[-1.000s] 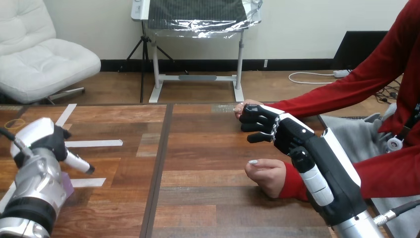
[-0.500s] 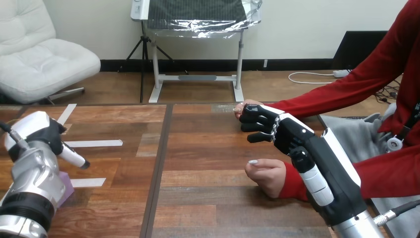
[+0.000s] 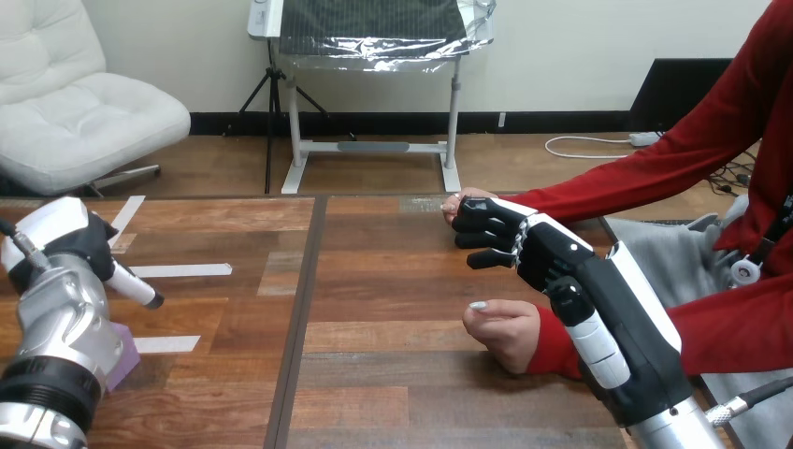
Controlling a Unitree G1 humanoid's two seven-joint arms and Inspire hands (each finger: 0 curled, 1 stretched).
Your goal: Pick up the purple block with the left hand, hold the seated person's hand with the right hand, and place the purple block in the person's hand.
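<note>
The purple block (image 3: 123,352) lies on the table near the left edge, mostly hidden behind my left forearm. My left hand (image 3: 65,245) hovers above and just beyond it, back shell toward the camera, one straight digit (image 3: 136,286) pointing right; it holds nothing. At the centre right, my right hand (image 3: 542,251) has its fingers (image 3: 486,228) extended in front of the person's far hand (image 3: 463,199), of which just the fingertips show. The person's nearer hand (image 3: 506,330) rests as a fist on the table beside my right forearm.
White tape strips (image 3: 180,270) (image 3: 166,343) (image 3: 124,215) lie on the left half of the wooden table. A dark seam (image 3: 297,318) runs front to back between the two table halves. The person's red sleeves (image 3: 645,178) come in from the right.
My left hand has drifted left and slightly away from me, uncovering a bit more of the purple block. My right hand and the person's hands have stayed put.
</note>
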